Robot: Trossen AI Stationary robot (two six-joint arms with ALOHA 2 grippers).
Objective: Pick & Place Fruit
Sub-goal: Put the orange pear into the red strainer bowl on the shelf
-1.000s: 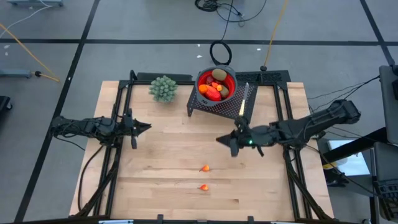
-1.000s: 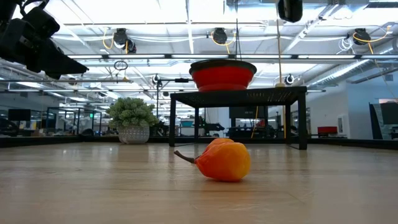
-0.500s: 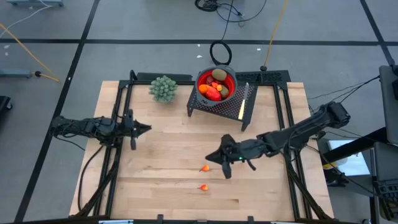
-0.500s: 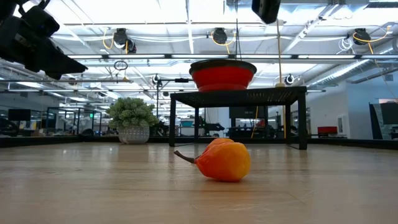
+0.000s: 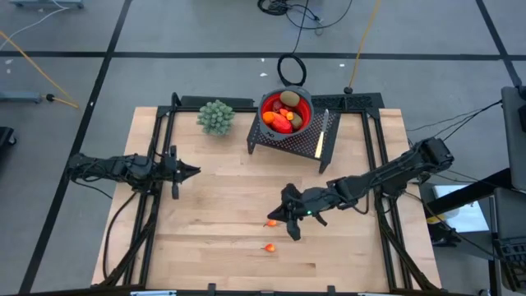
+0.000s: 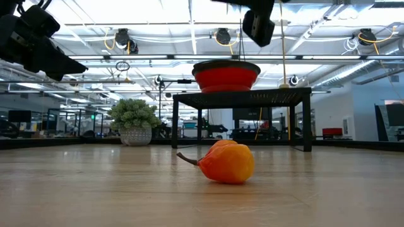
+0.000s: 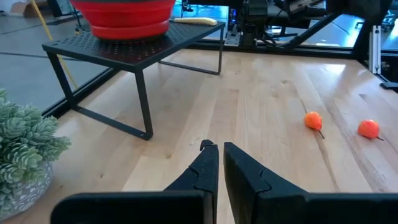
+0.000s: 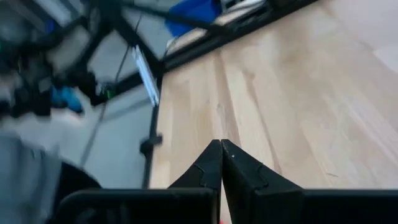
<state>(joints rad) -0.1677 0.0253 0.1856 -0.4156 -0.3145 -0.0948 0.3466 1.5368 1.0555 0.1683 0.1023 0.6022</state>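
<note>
Two small orange fruit lie apart on the wooden table (image 5: 214, 205), one (image 5: 270, 223) farther and one (image 5: 269, 247) nearer the front edge; the left wrist view shows them too (image 7: 313, 120) (image 7: 369, 128). More fruit fills a red bowl (image 5: 286, 115) on a black stand (image 5: 325, 148). My right gripper (image 5: 278, 218) hovers shut, well above the table, right beside the farther orange fruit; the low view shows it high up (image 6: 259, 25). My left gripper (image 5: 192, 171) waits shut at the table's left, holding nothing.
A pale green knobbly bunch (image 5: 215, 117) stands at the back left of the table. A yellow-handled knife (image 5: 320, 136) lies on the stand beside the bowl. Black frame rails (image 5: 156, 140) run along the table's left and right sides.
My right gripper has swept from in front of the stand toward the table's near edge and left, sinking and rolling about its own axis, and now hangs beside the farther orange fruit. Both fruit have stayed put.
</note>
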